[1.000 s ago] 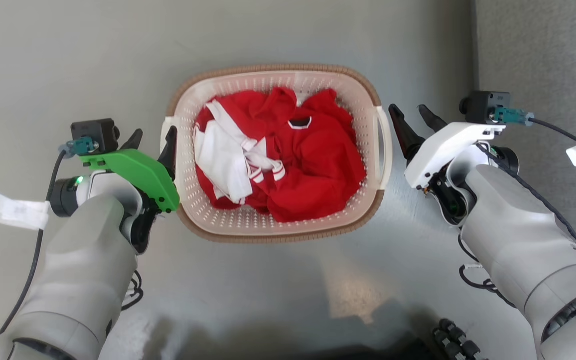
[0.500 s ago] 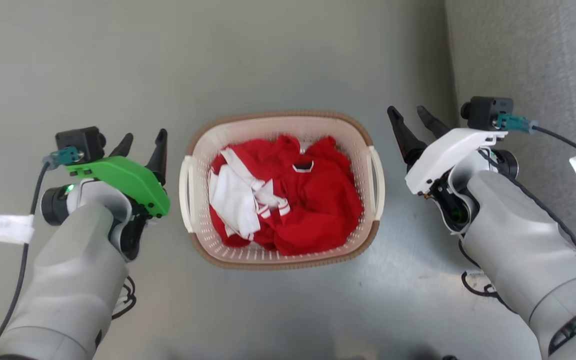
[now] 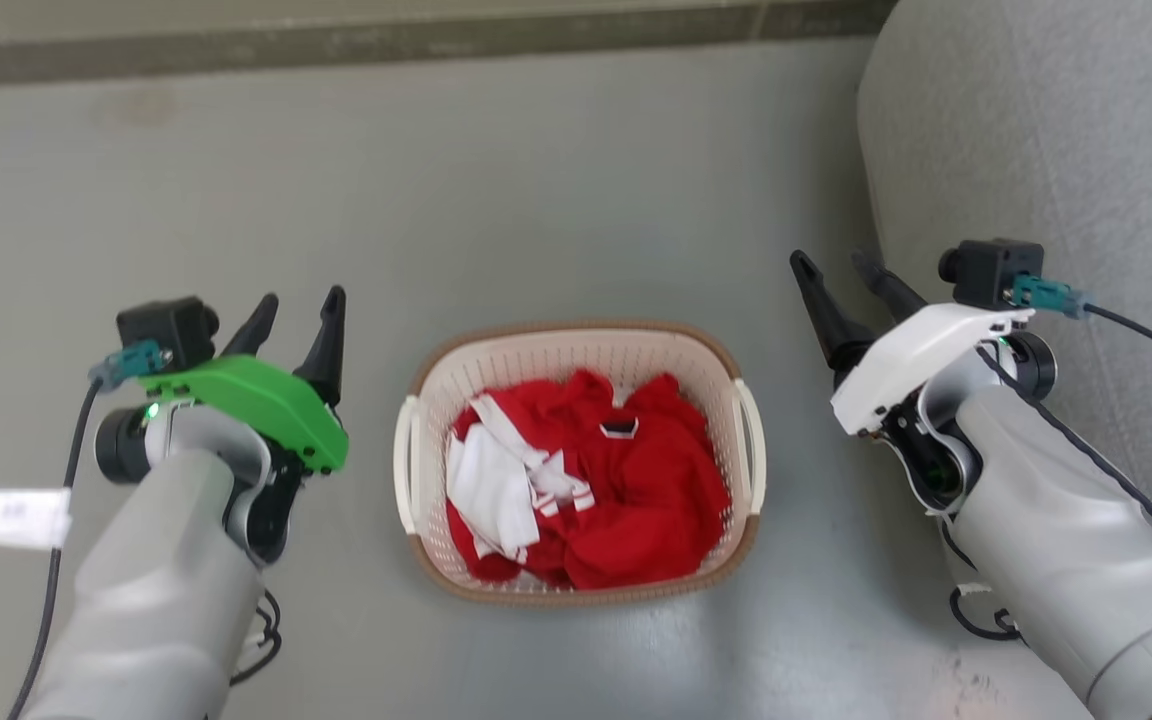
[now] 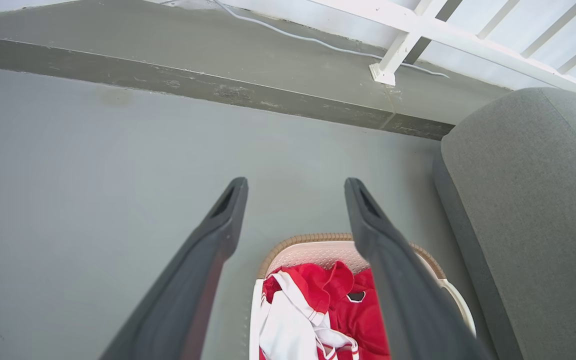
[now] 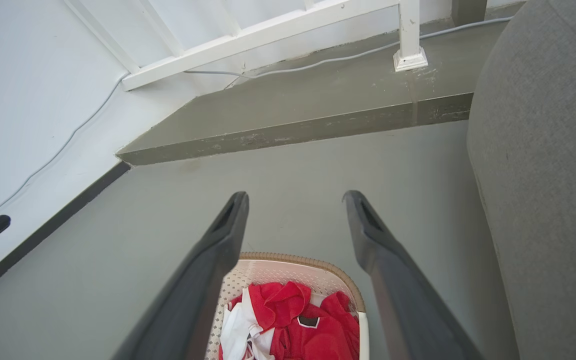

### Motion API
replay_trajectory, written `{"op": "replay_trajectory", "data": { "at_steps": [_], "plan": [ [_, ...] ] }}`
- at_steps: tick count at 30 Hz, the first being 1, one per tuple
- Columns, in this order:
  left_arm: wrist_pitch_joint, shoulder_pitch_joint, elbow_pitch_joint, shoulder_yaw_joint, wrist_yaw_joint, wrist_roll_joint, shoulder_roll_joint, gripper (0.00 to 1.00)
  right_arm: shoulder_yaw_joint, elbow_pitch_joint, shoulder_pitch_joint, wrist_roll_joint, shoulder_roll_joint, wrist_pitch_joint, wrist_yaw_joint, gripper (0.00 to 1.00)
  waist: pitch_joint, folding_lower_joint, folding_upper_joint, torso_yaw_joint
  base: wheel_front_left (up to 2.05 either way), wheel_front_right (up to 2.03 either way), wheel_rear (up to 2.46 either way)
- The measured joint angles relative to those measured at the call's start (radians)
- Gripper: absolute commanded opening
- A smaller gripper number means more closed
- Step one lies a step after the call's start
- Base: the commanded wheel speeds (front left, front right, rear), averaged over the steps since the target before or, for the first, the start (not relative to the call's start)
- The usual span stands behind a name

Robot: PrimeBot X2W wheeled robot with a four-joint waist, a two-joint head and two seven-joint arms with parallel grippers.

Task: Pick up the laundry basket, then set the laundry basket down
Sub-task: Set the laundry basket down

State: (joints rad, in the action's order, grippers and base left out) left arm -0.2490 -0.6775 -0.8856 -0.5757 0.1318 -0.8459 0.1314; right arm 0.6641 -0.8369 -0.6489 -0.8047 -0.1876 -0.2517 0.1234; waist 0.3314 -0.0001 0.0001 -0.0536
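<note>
On the grey floor the laundry basket sits between our arms, long axis side to side, a handle facing each, while our left gripper and right gripper hover spread wide, empty, about equally near

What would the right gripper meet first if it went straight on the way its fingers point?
Probably the bare floor beyond the laundry basket, short of the raised step; the right gripper points over the basket. Depth is unclear.
</note>
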Motion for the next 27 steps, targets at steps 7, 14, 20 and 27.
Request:
{"op": "replay_trajectory", "data": {
  "at_steps": [7, 14, 20, 27],
  "plan": [
    [0.0, 0.096, 0.07, 0.068, -0.001, 0.028, -0.004, 1.0, -0.082, 0.08, 0.067, 0.039, -0.011, 0.0, 0.0, 1.0, -0.082, 0.0, 0.0, 0.009, 0.0, 0.0, 0.0],
    [0.0, 0.197, 0.164, 0.143, -0.019, 0.08, -0.012, 1.0, -0.164, 0.165, 0.184, 0.091, -0.018, 0.0, -0.001, 1.0, -0.171, 0.0, 0.0, 0.02, 0.0, 0.0, 0.0],
    [0.0, 0.273, 0.253, 0.208, -0.04, 0.141, -0.009, 1.0, -0.219, 0.244, 0.249, 0.14, -0.015, 0.0, -0.005, 1.0, -0.227, 0.0, 0.0, 0.026, 0.0, 0.0, 0.0],
    [-0.003, 0.35, 0.357, 0.266, -0.045, 0.206, -0.015, 1.0, -0.281, 0.325, 0.326, 0.19, 0.001, 0.0, -0.011, 1.0, -0.271, 0.0, 0.0, 0.024, 0.0, 0.0, 0.0]
  ]
}}
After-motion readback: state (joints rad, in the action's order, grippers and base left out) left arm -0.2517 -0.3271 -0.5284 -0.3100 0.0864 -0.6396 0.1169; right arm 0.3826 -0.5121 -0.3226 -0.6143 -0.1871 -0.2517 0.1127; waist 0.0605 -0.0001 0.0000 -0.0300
